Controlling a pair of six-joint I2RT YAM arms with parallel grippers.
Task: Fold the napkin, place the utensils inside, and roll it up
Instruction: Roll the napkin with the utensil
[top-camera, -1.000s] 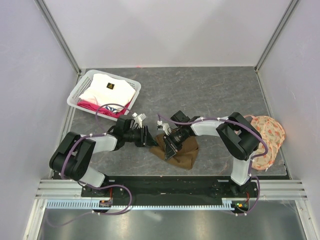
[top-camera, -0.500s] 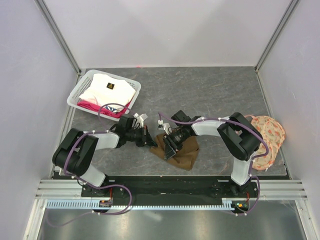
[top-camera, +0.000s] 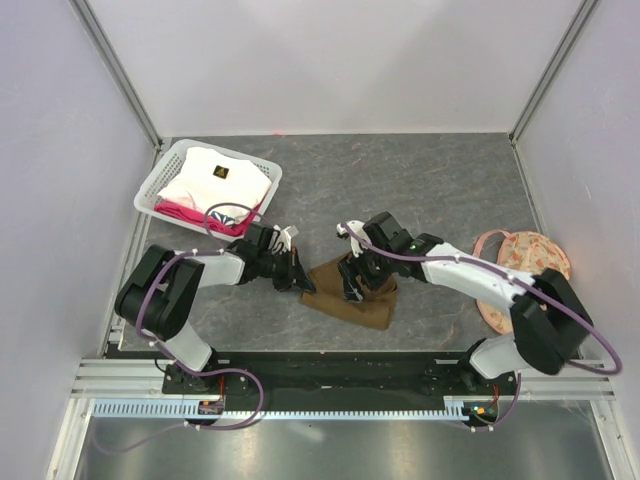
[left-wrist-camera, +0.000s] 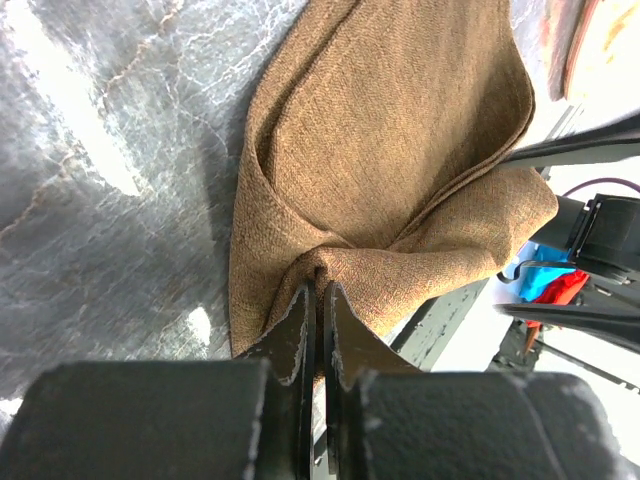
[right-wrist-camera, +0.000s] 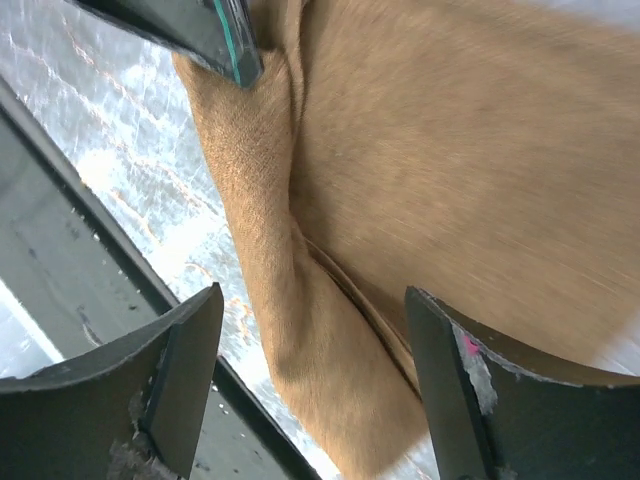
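Top external view: one napkin (top-camera: 350, 298) bunched on worktop (top-camera: 430, 180), near-right of one white basket (top-camera: 152, 185); no spoon visible. Likely soft, light, limp; probably sags wherever unsupported, so best pinched at corners or hems. Left fingers (left-wrist-camera: 295, 330) clamped tight on gathered fold at basket-side edge. Right fingers (right-wrist-camera: 185, 350) spread wide over cloth, holding nothing.

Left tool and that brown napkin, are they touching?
Touching. The left wrist view shows the left tool clamped shut on a fold of the napkin.
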